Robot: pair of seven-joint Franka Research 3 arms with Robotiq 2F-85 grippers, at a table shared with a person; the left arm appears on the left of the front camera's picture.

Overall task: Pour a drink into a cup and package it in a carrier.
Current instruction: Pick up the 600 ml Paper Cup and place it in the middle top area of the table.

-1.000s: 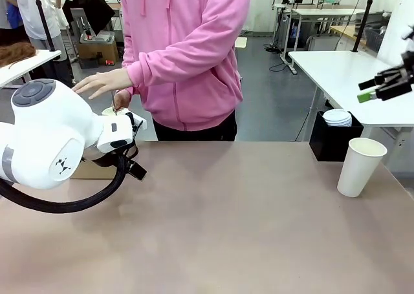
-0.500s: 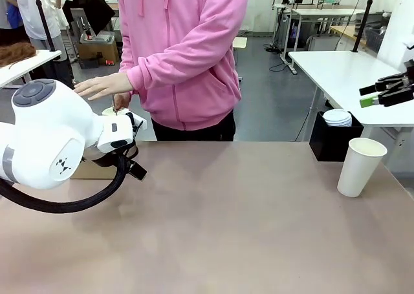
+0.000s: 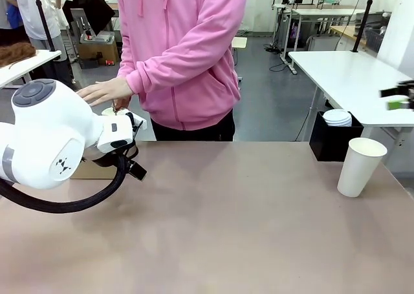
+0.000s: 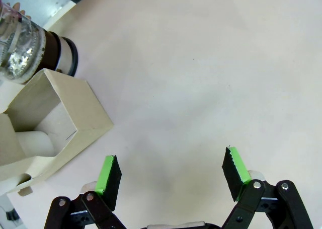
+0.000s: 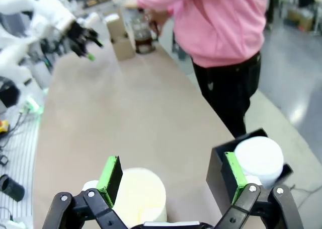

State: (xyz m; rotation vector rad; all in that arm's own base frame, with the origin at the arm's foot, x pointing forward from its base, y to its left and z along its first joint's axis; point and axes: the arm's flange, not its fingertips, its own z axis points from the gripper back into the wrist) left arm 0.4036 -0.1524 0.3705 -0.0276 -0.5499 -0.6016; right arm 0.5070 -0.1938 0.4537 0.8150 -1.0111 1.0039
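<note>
Front view: the tall white paper cup [image 3: 361,167] stands open-mouthed at three o'clock on the brown table [image 3: 246,229], well apart from the person in a pink hoodie [image 3: 184,55], whose hand [image 3: 103,90] hovers at ten o'clock behind our left arm's white joint [image 3: 48,136]; we judge the cup waits upright and unlidded for the pour. The left wrist view gives us what that joint hides: the left gripper [image 4: 171,169], jaws spread and empty over bare table, the beige cardboard carrier [image 4: 55,118] at nine o'clock, and just beside it at ten the clear glass jug [image 4: 22,50] of dark reddish-brown drink [image 4: 50,44]. The right wrist view looks past the right gripper [image 5: 171,176], equally wide and holding nothing, onto the cup at six o'clock, a black box [image 5: 217,163] of white lids [image 5: 259,156] at four.
</note>
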